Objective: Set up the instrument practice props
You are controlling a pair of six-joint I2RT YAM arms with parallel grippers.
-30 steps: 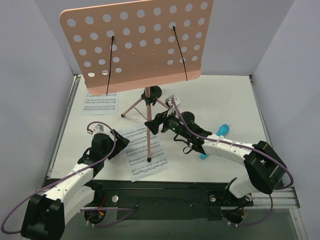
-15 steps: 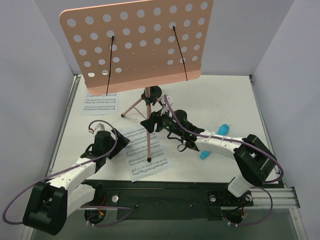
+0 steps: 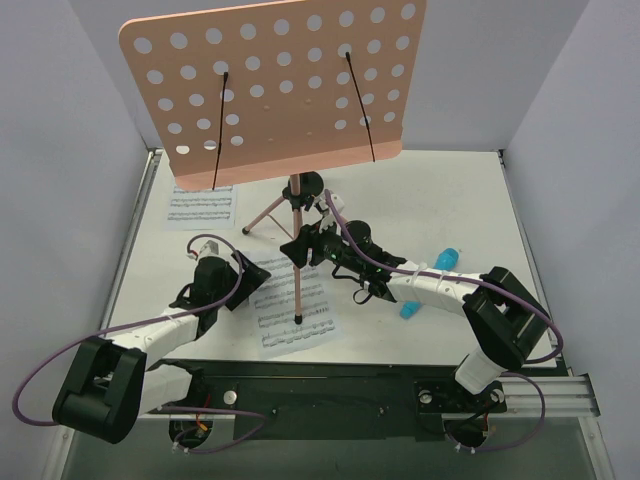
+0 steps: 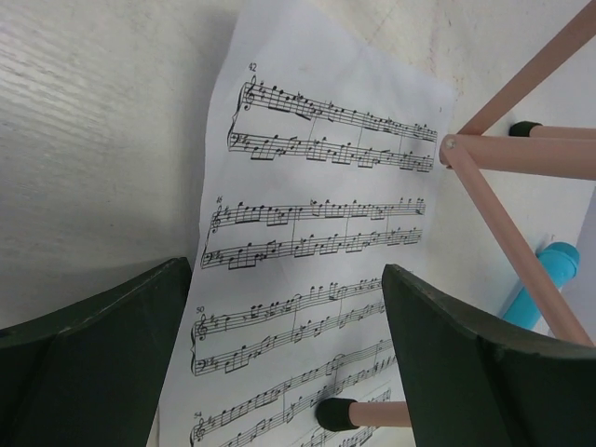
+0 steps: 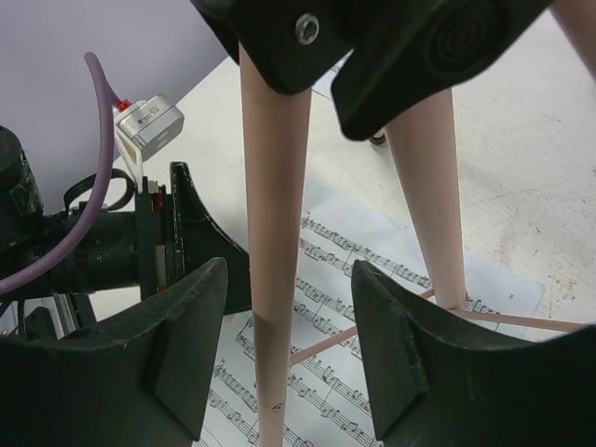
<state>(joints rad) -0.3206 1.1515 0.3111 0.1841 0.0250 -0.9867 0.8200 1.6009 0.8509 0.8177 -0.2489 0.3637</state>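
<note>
From above, your left gripper (image 3: 247, 281) is sitting at the 9 o'clock edge of the near sheet-music page (image 3: 305, 312). Your right gripper (image 3: 300, 246) is flanking the tripod (image 3: 296, 288) below the pink stand desk (image 3: 275, 85).

In the left wrist view, the jaws are gaping wide. The page (image 4: 307, 242) is showing flat between them, and the tripod (image 4: 507, 233) is crossing at 3 o'clock.

In the right wrist view, the fingers (image 5: 191, 354) are standing apart on either side of one pink tripod (image 5: 275, 233) tube, not pinching it.

Pink hole-dotted desk (image 3: 300, 152), pink tripod (image 3: 297, 280) with black joints, white page (image 3: 310, 325) with black notes, turquoise tube (image 3: 447, 260)
</note>
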